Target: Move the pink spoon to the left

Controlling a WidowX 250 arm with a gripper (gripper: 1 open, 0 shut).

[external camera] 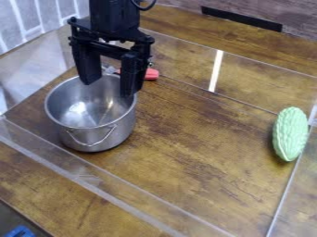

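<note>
Risk imo: black gripper, fingers spread, could clip the round silver steel pot's rim reaching for the pink plastic-handled spoon, upper left.

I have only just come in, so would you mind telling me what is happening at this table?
A black robot arm has its open tool poised over the steel pot, and it does not appear to be holding anything. The job is to move the pink spoon to the left; the spoon lies just behind the pot, partly hidden by the arm. A bumpy green vegetable rests by itself on the other side of the wooden table.
</note>
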